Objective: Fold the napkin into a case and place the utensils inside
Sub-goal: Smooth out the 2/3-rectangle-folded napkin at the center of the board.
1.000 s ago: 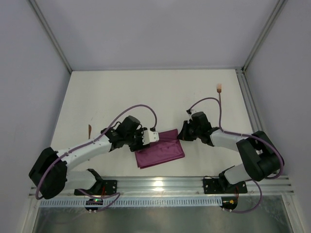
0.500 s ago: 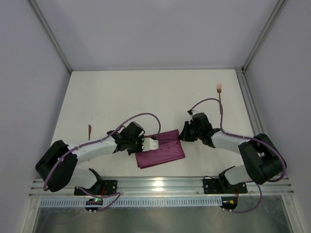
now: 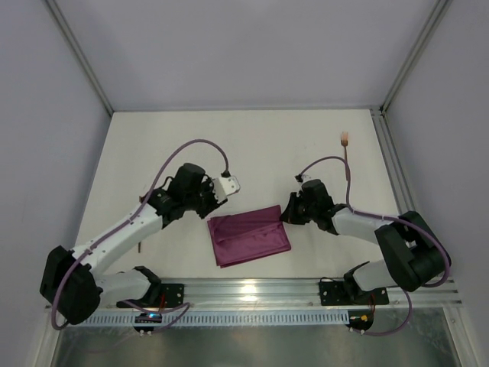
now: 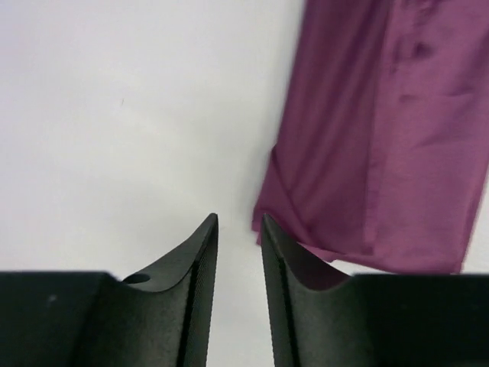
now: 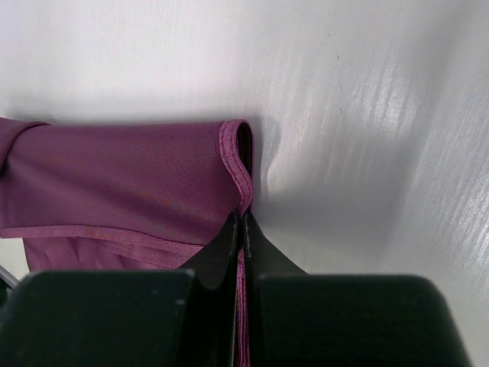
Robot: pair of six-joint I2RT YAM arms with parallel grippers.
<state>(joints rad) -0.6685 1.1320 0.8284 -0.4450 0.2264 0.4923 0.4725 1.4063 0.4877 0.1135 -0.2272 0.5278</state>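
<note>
Looks like the left gripper (image 3: 230, 184) had backed off the one folded napkin (image 3: 250, 236), jaws slightly spread and empty, while the right gripper (image 3: 284, 215) pinched its right edge, one utensil (image 3: 344, 140) lying far right.

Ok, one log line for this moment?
napkin: folded into flat rectangle | left hand: open, empty, clear of napkin | right hand: shut on napkin's right edge | utensil: far right, not in napkin

Plain maroon-purple napkin (image 3: 250, 235), unpatterned and faintly glossy, on an off-white tabletop (image 3: 252, 153); left claw (image 4: 238, 222) and right claw (image 5: 239, 218) matt black; far-right utensil (image 3: 344, 140) copper-coloured.
</note>
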